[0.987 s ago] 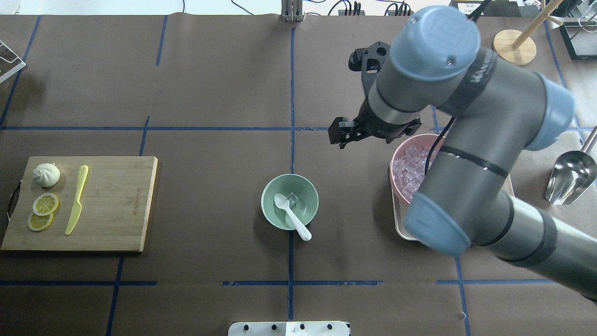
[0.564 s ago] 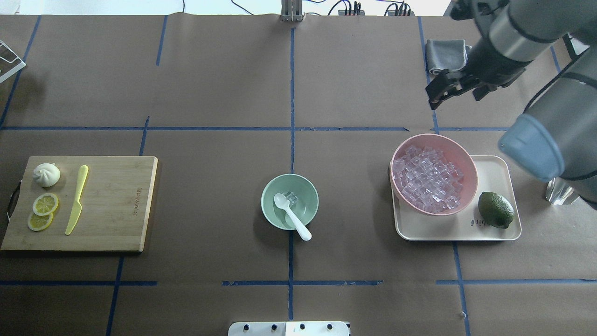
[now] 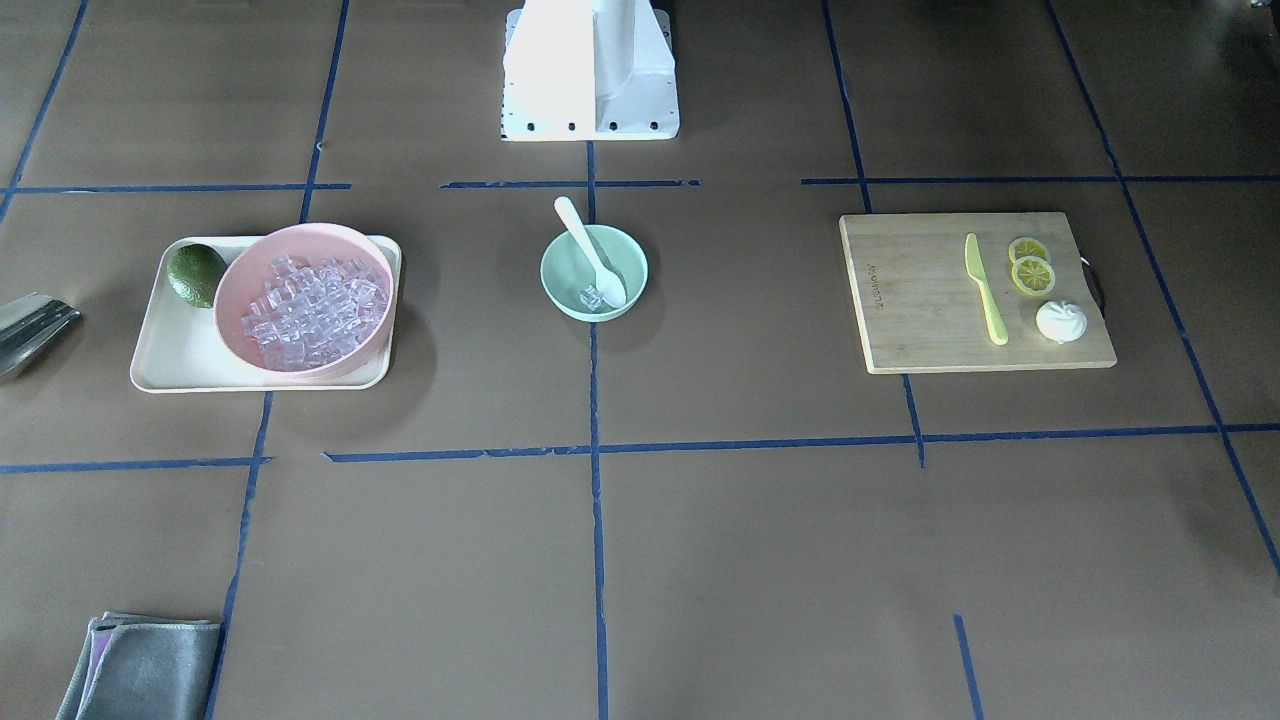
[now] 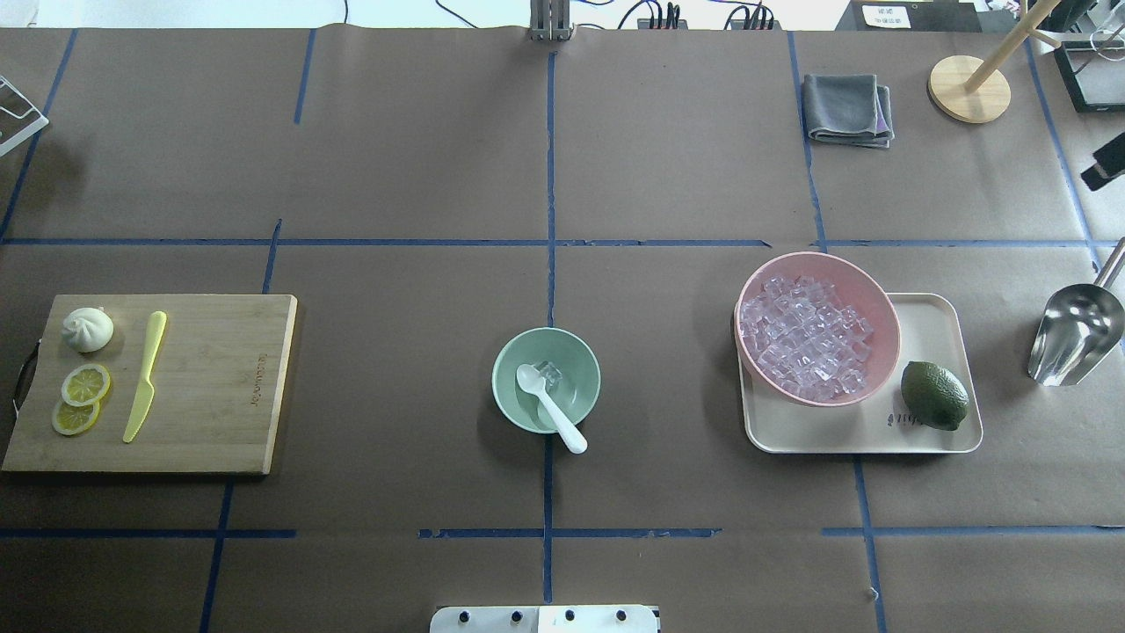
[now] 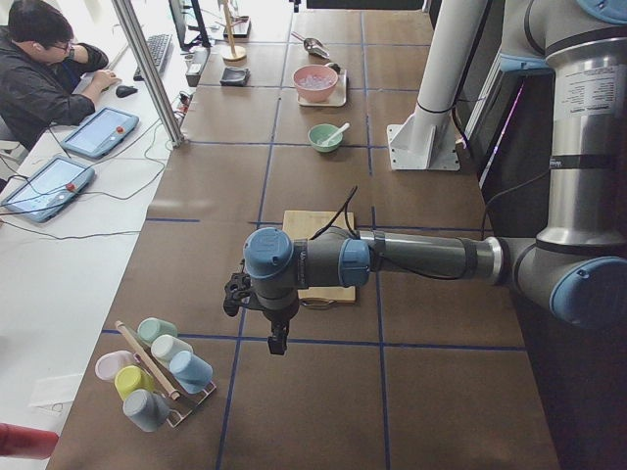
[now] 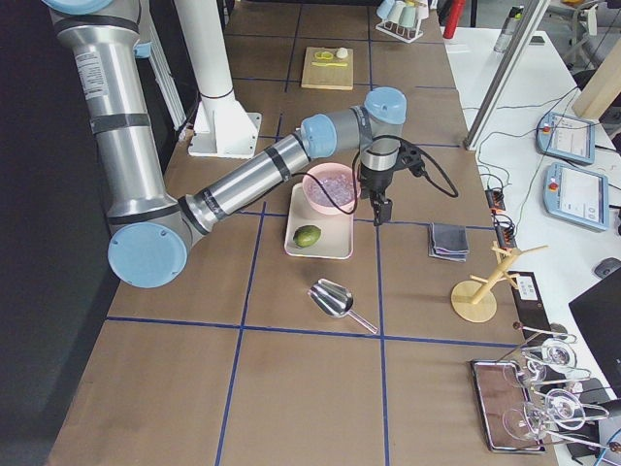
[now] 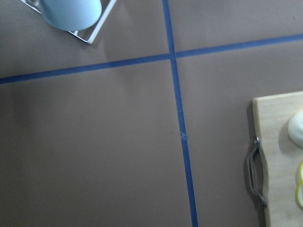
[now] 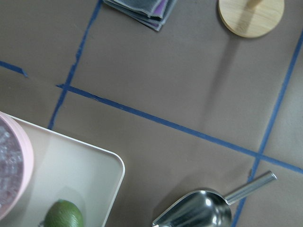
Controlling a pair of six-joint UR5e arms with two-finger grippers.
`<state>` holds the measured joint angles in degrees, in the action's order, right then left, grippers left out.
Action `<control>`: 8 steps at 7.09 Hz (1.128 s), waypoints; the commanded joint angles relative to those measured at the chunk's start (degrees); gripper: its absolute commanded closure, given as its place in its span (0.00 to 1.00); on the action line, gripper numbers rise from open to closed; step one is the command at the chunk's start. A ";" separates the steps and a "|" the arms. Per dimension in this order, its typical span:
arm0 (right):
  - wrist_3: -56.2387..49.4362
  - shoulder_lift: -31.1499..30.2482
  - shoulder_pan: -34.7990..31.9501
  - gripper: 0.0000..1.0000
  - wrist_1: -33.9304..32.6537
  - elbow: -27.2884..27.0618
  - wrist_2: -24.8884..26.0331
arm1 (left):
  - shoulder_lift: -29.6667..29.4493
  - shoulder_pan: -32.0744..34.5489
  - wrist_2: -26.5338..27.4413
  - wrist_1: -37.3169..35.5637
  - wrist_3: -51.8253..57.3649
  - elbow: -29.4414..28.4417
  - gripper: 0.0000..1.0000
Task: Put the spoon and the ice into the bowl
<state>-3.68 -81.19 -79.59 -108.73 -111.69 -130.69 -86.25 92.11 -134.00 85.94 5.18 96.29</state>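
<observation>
The mint-green bowl [image 4: 576, 352] stands at the table's middle; it also shows in the front-facing view [image 3: 565, 270]. The white spoon [image 4: 549, 406] lies in it, scoop inside, handle sticking out over the near rim. One clear ice cube [image 4: 551, 374] lies in the bowl beside the scoop. My right gripper [image 6: 378, 216] hangs above the table beyond the tray; only a black bit of it [image 4: 1109, 161] shows at the overhead view's right edge, but it is open. My left gripper [image 5: 278, 345] hangs far off past the cutting board; I cannot tell its state.
A pink bowl [image 4: 826, 262] heaped with ice and a lime [image 4: 934, 396] sit on a cream tray [image 4: 932, 325]. A metal scoop [image 4: 1074, 334], a grey cloth [image 4: 848, 108] and a wooden stand [image 4: 969, 88] lie right. A cutting board [image 4: 211, 387] holds a yellow-green knife [image 4: 145, 376], lemon slices and a bun.
My right arm has swung from above the pink bowl to the right, almost out of the overhead view, uncovering the tray and lime. Bowl, spoon and ice have not moved.
</observation>
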 commanded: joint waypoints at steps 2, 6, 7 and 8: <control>-11.93 -7.91 -11.61 0.00 6.89 12.06 -7.91 | 0.03 0.00 -0.12 1.42 -3.68 -0.31 0.00; -8.82 -11.18 -15.24 0.00 22.95 23.02 -8.00 | 0.38 0.00 -0.12 1.42 -3.77 0.13 0.00; -3.40 -11.62 -15.24 0.00 23.21 22.31 -8.09 | 0.47 0.00 -0.03 1.42 -3.77 -0.13 0.00; -2.65 -11.62 -15.16 0.00 23.30 21.96 -7.74 | 0.47 0.00 -0.03 1.42 -3.77 -0.22 0.00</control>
<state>-8.89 -92.58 -94.78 -85.79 -89.27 -138.68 -85.83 92.11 -134.06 87.36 1.41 96.21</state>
